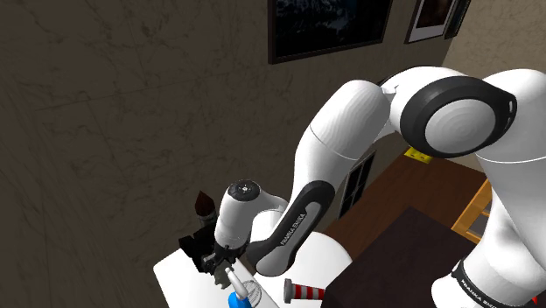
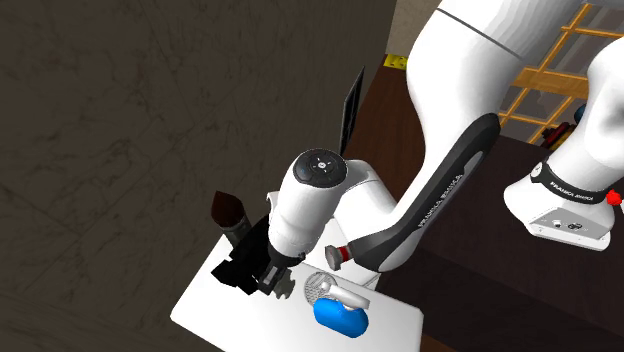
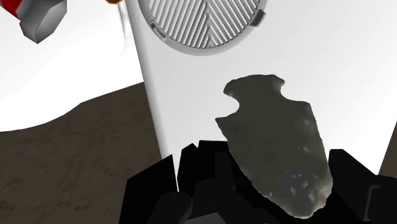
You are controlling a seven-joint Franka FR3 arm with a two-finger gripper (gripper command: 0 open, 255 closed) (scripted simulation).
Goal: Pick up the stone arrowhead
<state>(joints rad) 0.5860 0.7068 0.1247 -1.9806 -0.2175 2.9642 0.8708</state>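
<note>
Dark brown is most of the scene. The Franka arm (image 1: 350,131) is the largest thing, folding down from the shoulder view's upper right to a white table (image 2: 200,305) at its lower left. I judge that it bends so sharply because the work lies low and near the stand.

The black gripper (image 3: 277,165) hangs close over the table's left part in the second exterior view. Just to its right there lie a blue item (image 2: 340,320) with a pale top and a round slatted grille (image 3: 200,22), and a small red and grey piece (image 3: 38,19) sits a little farther off. These neighbours leave little room, which would explain the steep, near-vertical approach.

The smallest thing is the grey-green stone arrowhead (image 3: 280,137). It sits between the black fingers (image 3: 159,191), which show only around its lower end, so I can't tell whether the pincer is clenched on it. Its notched base points away from the hand.

The wrist view gives that outline but no clear contact. The outside views give the hand's height and the clutter around it, since the hand's bulk covers the spot beneath. Whether the stone has left the tabletop is hard to say from any of them.
</note>
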